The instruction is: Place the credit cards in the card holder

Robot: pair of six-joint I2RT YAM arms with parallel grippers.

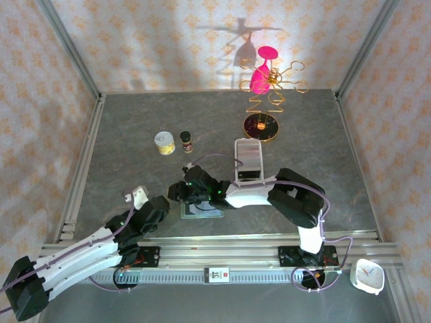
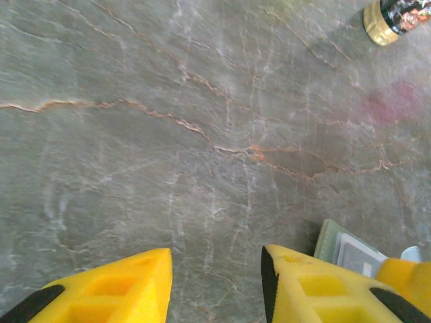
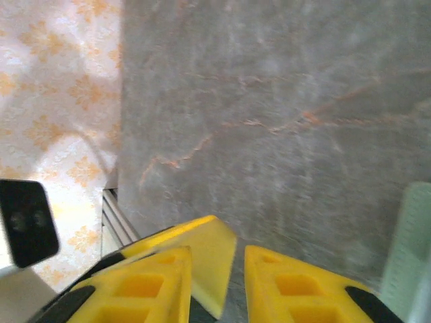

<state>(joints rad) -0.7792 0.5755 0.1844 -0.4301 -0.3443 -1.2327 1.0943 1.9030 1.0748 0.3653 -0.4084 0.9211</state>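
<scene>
White tray [image 1: 248, 153] mid-table, contents unclear. Card holder [image 2: 327, 237] lies on table at front centre, grey panel inside. Left gripper [image 2: 215, 261] half open, empty, just beside holder. Right gripper [image 3: 240, 247] jaws narrow; nothing between them.

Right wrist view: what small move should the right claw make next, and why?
Probably slide the right claw sideways toward the sage-green card holder. Its fingertips hang over bare table, while the card holder sits at the right edge of this view, so the claw seems off to one side of it. The claw grips nothing.
</scene>
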